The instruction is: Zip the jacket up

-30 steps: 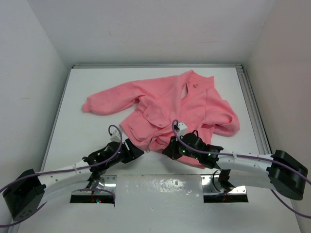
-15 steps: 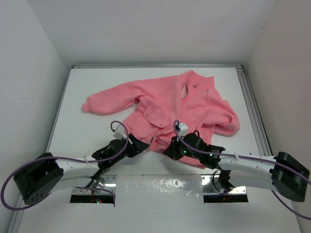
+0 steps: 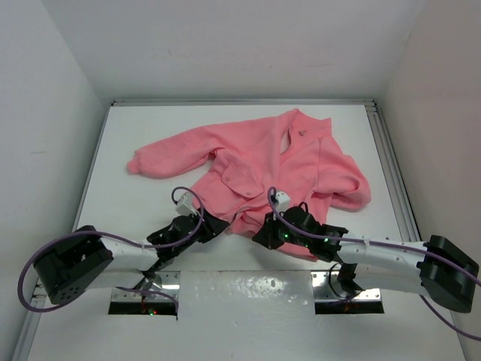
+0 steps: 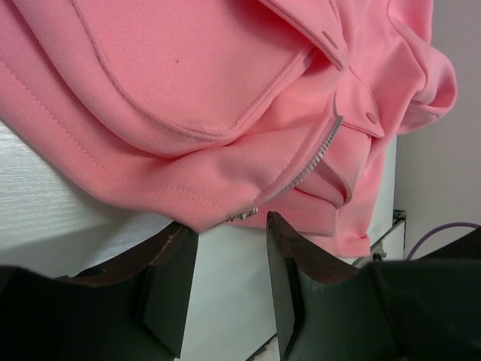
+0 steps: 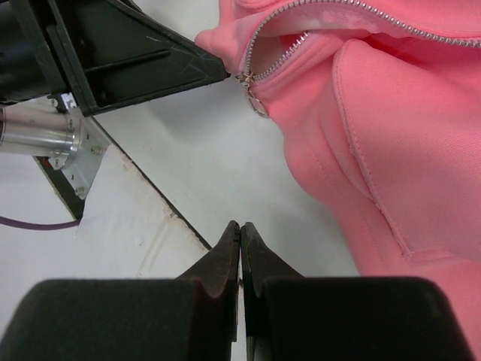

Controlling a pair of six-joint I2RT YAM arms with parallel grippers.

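We find the soft salmon-pink fleece jacket point(image 3: 270, 162) spread on the white tabletop point(image 3: 128, 210), zip not yet run up. The left end effector point(image 4: 228, 229) stands half open and empty, fingertips either side of the hem corner point(image 4: 199, 214) where the teeth end. The right end effector point(image 5: 240, 227) is fully closed on nothing, just beside that corner and the small metal zip pull point(image 5: 258, 105). Risk: the left pinches loose fleece or nudges the corner away, bunching the hem and misaligning the pull
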